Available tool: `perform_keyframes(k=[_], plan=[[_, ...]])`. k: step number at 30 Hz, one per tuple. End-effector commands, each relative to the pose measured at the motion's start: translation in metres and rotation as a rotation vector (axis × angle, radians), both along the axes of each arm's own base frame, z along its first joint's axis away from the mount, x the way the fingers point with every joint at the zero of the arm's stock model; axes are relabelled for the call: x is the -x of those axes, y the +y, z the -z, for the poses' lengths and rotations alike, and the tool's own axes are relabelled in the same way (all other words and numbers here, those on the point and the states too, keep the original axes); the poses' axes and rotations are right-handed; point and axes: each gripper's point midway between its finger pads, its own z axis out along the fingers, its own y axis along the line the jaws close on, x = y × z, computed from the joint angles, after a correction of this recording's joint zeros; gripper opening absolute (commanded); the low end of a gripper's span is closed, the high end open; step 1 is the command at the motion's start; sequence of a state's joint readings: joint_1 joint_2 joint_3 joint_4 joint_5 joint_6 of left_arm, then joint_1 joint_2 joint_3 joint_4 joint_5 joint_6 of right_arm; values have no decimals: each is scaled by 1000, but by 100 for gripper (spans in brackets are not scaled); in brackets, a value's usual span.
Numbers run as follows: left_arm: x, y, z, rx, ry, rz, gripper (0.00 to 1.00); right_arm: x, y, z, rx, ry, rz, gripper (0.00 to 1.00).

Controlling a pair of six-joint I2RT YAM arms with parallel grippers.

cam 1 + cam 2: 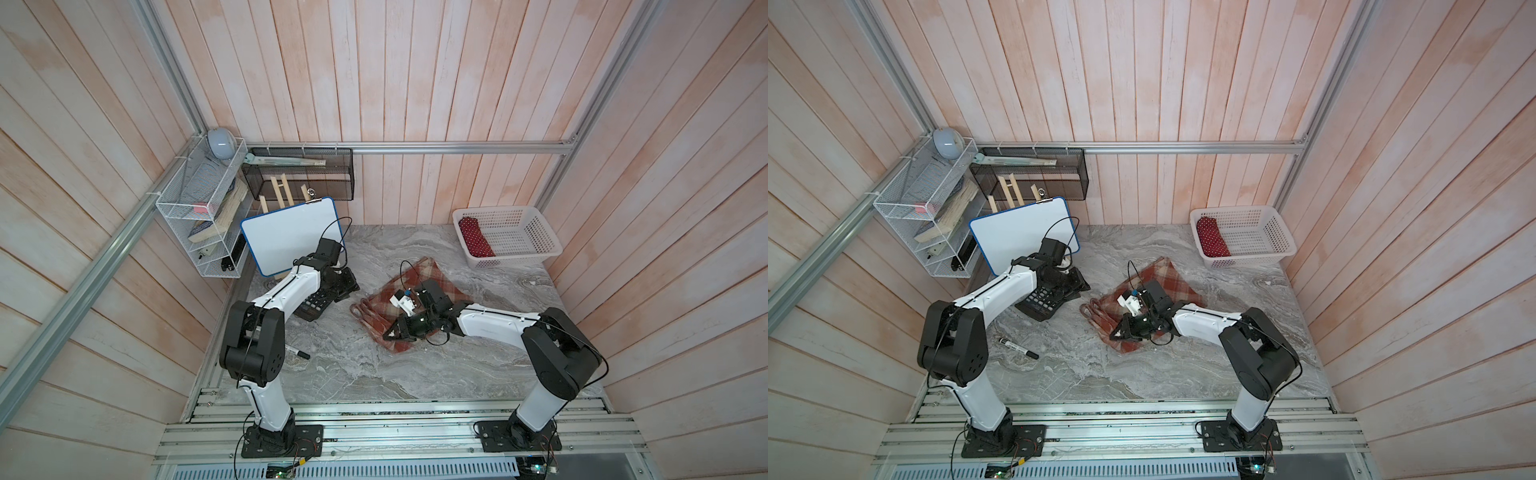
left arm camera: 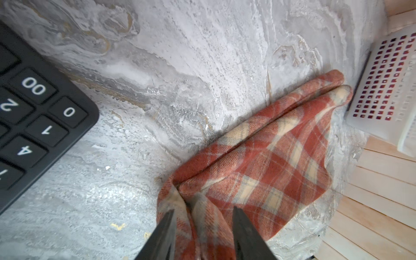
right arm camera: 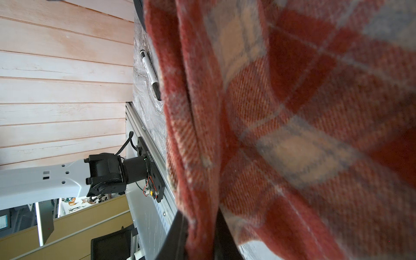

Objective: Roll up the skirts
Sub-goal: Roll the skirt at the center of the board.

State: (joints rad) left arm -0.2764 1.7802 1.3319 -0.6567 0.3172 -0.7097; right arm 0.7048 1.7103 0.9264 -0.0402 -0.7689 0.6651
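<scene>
The right gripper (image 1: 388, 334) sits low on the near edge of the skirt (image 1: 432, 272) in both top views. The left gripper (image 1: 350, 287) hangs just beside the skirt's left corner, near the calculator (image 1: 313, 307). The skirt lies as a diamond in the middle of the table (image 1: 353, 374), its layered edge running from one gripper toward the other. At the far right a basket (image 1: 536, 243) holds one dark red dotted roll (image 1: 476, 237) at its left end.

In the left wrist view the jaws stand apart. A ridge of plaid lies between them unpinched, and the skirt stretches away toward the basket.

In the right wrist view the jaws are narrow, clamped on a fold of the skirt. The right arm looks better placed to lead the roll.
</scene>
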Motion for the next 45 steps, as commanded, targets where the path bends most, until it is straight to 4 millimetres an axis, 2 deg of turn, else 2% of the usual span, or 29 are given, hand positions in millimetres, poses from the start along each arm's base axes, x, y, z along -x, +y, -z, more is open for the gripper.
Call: perform_keyframes(k=[1,6,9,15,21,25,27,29,33,38,45], plan=[[5,3,-7,0,-31,-15,44,4,-5,12,-16,69,5,3],[32,12,-9,-11,-19,-24,37,0,-13,17,-42,105,37,3],[47,17,-16,-3,-21,-40,37,-7,-17,13,-89,137,75,3],[63,4,-29,110,-64,-48,37,-10,-16,20,-81,148,71,2],[64,-16,-4,204,-38,-23,30,-13,-21,25,-103,184,108,2],[66,-12,12,174,-11,-41,29,-17,-22,25,-107,187,117,2],[67,-11,13,172,-10,-42,35,-17,-21,24,-112,191,119,2],[67,-14,9,212,-24,-52,50,-18,-21,24,-111,188,115,1],[68,-20,3,271,-17,-57,68,-17,-23,25,-100,186,114,1],[72,-27,16,333,29,-63,69,-17,-23,24,-102,183,111,1],[60,-34,15,369,16,-76,70,-16,-24,24,-100,184,111,1]])
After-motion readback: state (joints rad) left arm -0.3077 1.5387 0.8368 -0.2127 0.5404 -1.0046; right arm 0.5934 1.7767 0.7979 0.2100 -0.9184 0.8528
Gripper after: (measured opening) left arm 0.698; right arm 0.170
